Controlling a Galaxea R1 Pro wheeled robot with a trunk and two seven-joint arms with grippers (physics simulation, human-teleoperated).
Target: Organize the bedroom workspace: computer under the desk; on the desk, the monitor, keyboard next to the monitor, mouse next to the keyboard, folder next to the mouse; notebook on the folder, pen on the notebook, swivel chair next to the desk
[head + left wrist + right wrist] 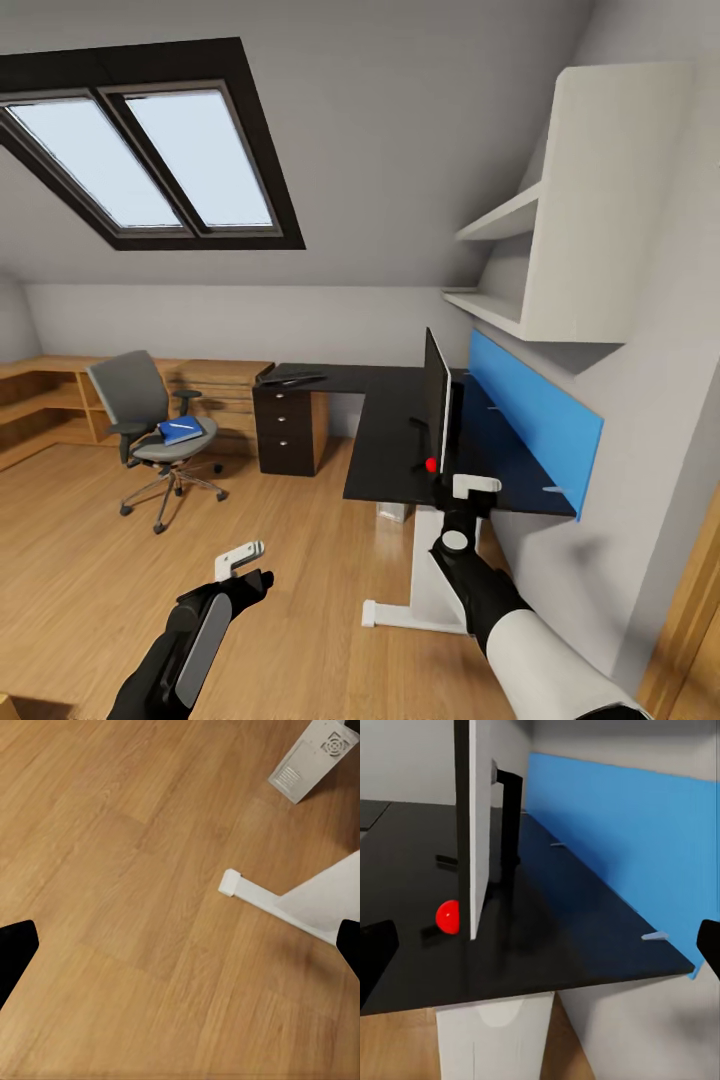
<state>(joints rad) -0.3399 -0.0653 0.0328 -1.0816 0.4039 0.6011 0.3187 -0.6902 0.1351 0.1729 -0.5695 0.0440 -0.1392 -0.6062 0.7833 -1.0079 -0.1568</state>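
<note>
Head view shows the monitor (437, 398) standing edge-on on the desk (385, 440), near its end edge, and the blue folder (181, 430) lying on the swivel chair's (150, 425) seat. Both the left gripper (246, 566) and the right gripper (470, 490) are spread wide, holding nothing; the computer (311, 761) stands on the floor (135, 907).

Even, soft daylight enters through the black-framed sloped skylight (150, 160) at far left. The glossy black L-shaped desk (385, 440) mirrors its surroundings faintly. Shadows on the warm wooden plank floor (135, 907) are weak. Renders are sharp; head view stretches toward the edges.
</note>
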